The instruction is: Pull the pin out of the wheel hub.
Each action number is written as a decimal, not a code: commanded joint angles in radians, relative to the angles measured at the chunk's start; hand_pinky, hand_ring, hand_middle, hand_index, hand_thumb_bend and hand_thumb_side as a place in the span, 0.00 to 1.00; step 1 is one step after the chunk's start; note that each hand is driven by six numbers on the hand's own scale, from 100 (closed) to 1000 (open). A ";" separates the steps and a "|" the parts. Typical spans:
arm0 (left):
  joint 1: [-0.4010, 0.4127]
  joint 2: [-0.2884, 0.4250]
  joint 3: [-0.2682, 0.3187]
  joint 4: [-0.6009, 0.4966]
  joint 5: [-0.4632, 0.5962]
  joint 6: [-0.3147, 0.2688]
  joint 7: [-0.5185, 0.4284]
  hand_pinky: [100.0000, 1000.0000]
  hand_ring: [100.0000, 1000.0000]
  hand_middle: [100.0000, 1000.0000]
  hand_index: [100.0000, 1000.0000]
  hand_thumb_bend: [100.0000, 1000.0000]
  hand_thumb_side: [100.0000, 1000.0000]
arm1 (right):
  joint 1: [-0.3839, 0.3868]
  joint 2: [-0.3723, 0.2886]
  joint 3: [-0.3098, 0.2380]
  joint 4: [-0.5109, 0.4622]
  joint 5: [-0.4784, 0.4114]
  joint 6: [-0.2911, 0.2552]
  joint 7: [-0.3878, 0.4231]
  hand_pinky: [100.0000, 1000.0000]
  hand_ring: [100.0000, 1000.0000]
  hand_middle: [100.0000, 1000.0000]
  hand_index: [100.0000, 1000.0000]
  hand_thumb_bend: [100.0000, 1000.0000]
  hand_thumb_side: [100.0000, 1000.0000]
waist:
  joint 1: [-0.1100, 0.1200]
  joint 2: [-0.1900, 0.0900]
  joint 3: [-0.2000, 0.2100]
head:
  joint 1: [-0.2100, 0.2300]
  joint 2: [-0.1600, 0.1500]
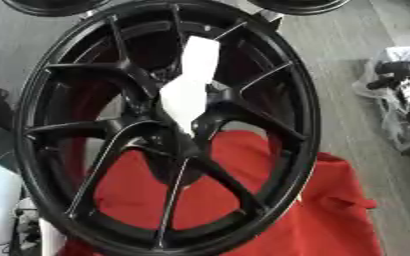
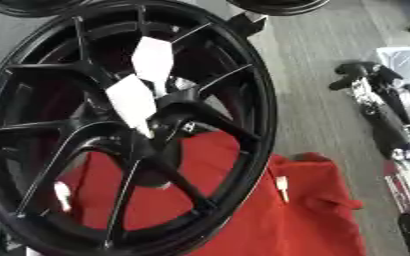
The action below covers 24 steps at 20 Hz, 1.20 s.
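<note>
The black wheel hub (image 1: 165, 130) is filling the view, tilted and leaning over a red cloth (image 1: 322, 215); its spokes are fanning out from the centre, and two white, angular pieces (image 1: 191, 85) are sitting right across that centre, one above the other; whether these are the pin, or only something covering it, I cannot tell.

The right hand (image 2: 366, 82) is showing at the right edge, well apart from the rim, black and silver against the grey floor (image 2: 313, 75); whether its fingers are apart or together I cannot tell, and nothing is visibly in it; the left hand is not showing in either view.

So the reach is not yet begun, by my reading; doing it well is going to mean bringing the hand in over the rim towards the centre, closing on the white part near its base and not its tip, and drawing it out straight along its own line; pulling sideways is likely to jam it against a spoke; and the hub, leaning as it is, could be rocking, so steadying it is looking wise.

A small white thing (image 2: 281, 186) is lying on the cloth just beside the rim; no brand, label or writing is readable anywhere.
</note>
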 commanded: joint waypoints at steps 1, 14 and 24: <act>-0.012 0.018 0.025 -0.005 0.089 0.017 0.044 0.80 0.76 0.70 0.80 0.00 0.37 | -0.002 -0.027 -0.012 -0.012 0.000 -0.002 -0.006 0.93 0.58 0.63 0.65 0.00 0.49 | 0.000 -0.019 0.001 | 0.002 -0.007; 0.090 -0.211 0.015 -0.305 0.612 0.298 0.535 0.75 0.74 0.72 0.83 0.00 0.70 | -0.012 -0.015 -0.013 -0.014 -0.013 -0.004 -0.011 0.93 0.58 0.62 0.65 0.00 0.49 | -0.019 -0.016 -0.003 | 0.025 -0.014; 0.180 -0.461 0.011 -0.428 0.649 0.331 0.604 0.75 0.75 0.75 0.87 0.08 0.79 | -0.020 -0.002 -0.017 -0.018 -0.027 -0.010 -0.024 0.93 0.58 0.62 0.65 0.00 0.48 | -0.038 -0.012 -0.002 | 0.041 -0.014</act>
